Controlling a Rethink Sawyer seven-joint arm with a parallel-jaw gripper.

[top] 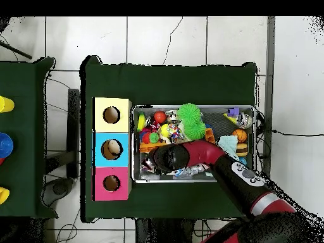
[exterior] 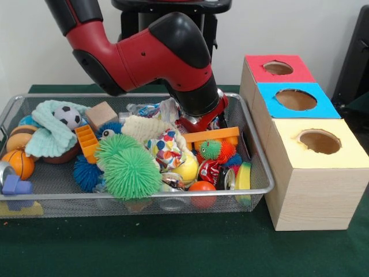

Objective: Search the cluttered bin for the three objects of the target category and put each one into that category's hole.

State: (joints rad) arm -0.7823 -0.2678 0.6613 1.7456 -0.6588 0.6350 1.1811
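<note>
I count one wire bin [exterior: 262, 167] and one row of three boxes, each with a single hole: red [exterior: 278, 68], blue [exterior: 296, 99] and yellow [exterior: 319, 141]. In the bin I see three green spiky balls [exterior: 132, 172], with blue spiky balls [exterior: 86, 173] beside them. There is one soccer ball [exterior: 68, 116], one small basketball [exterior: 18, 163], one wooden cube [exterior: 101, 113], one mint knitted cloth [exterior: 49, 133] and one red can [exterior: 212, 171]. The rest lies too tangled for counting.

Green cloth [exterior: 173, 248] over table; second table [top: 25, 136] beside, tiled floor [top: 190, 38].
</note>
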